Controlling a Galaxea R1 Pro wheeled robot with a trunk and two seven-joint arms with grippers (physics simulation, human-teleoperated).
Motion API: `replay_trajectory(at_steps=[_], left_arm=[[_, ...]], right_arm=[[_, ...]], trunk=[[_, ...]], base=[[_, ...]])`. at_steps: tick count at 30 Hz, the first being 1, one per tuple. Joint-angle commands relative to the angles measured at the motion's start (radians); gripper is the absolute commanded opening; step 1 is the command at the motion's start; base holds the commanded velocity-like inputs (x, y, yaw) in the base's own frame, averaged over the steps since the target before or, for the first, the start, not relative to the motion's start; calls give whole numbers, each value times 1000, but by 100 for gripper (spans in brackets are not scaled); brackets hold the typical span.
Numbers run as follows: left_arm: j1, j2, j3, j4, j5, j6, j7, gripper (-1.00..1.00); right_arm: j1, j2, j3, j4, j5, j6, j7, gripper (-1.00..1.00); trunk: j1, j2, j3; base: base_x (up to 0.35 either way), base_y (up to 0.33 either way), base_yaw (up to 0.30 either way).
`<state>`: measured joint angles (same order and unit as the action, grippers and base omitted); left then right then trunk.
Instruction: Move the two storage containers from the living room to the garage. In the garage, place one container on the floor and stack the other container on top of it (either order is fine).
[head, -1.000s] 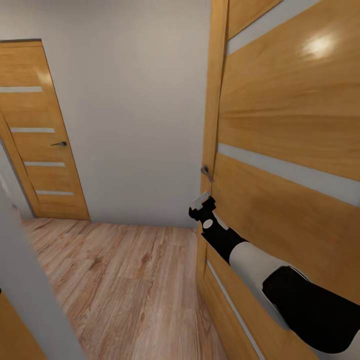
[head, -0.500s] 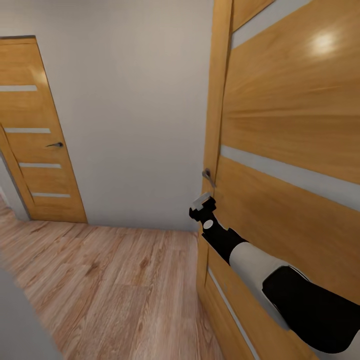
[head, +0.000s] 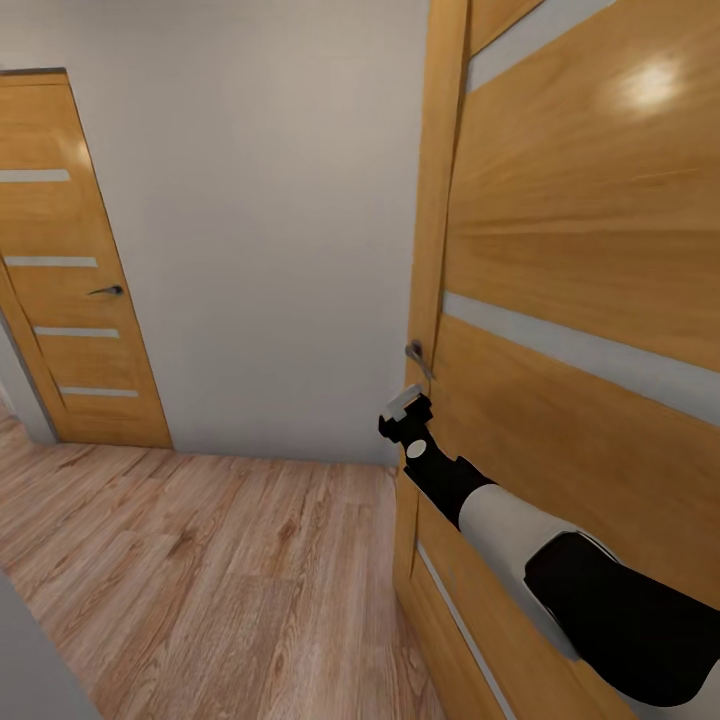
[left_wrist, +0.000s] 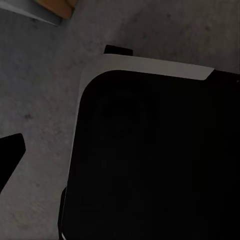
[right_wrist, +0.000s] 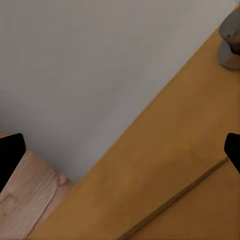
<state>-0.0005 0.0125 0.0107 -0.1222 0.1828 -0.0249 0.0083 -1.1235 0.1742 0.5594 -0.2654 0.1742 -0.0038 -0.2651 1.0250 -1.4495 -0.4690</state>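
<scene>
— Looking from the head camera, what stands ahead?

— An open wooden door (head: 580, 300) at the right, its metal handle (head: 416, 356) on the far edge. The right arm reaches along it, and the right gripper (head: 404, 410) sits just below that handle. A grey wall (head: 270, 230) is behind, a second wooden door (head: 70, 270), shut, further left, and light wood planks (head: 220, 580) underfoot.

— Are the jaws apart?

— On the right, yes: its wrist camera shows two dark fingertips (right_wrist: 10, 155) at opposite edges, wide apart, nothing between them, facing the door's edge and the wall. For the left gripper (left_wrist: 9, 155), I cannot tell; one dark tip shows above rough grey ground beside the robot's dark base (left_wrist: 150, 160).

— And the storage containers?

— Nowhere in these views.
</scene>
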Motion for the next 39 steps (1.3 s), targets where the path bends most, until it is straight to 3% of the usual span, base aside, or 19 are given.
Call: replay_trajectory(at_steps=[1,11,14,15,16,19,22,26,31,34,39], left_arm=[[0,0,0,0,6,-2,1,100],[-1,0,1,0,6,-2,1,100],[-1,0,0,0,6,-2,1,100],[0,0,0,0,6,-2,1,100],[0,0,1,0,6,-3,1,100],[-1,0,1,0,6,-3,1,100],[0,0,1,0,6,-2,1,100],[0,0,1,0,6,-3,1,100],[-1,0,1,0,6,-2,1,100],[-1,0,2,0,6,-3,1,100],[0,0,2,0,6,-3,1,100]], right_arm=[[-1,0,2,2,7,-2,-5,100],[-1,0,0,2,7,-22,-5,100],[-1,0,-20,2,7,-22,-6,100],[-1,-10,-37,2,8,-21,-7,100],[-1,-41,-92,2,9,-20,-7,100],[-1,-84,-106,1,10,-19,-6,100],[-1,-106,-108,1,9,-18,-6,100],[-1,-166,-110,2,8,-18,-6,100],[-1,-198,-120,2,8,-18,-6,100],[-1,-228,-160,1,8,-18,-5,100],[-1,-266,-188,1,8,-17,-4,100]], trunk=[[0,-1,-1],[0,-1,-1],[0,-1,-1],[0,-1,-1],[0,-1,-1],[0,-1,-1],[0,-1,-1],[0,-1,-1],[0,-1,-1],[0,-1,-1],[0,-1,-1]], base=[[5,0,0],[1,0,0],[0,0,0],[0,0,0],[0,0,0],[0,0,0],[0,0,0],[0,0,0],[0,0,0],[0,0,0],[0,0,0]])
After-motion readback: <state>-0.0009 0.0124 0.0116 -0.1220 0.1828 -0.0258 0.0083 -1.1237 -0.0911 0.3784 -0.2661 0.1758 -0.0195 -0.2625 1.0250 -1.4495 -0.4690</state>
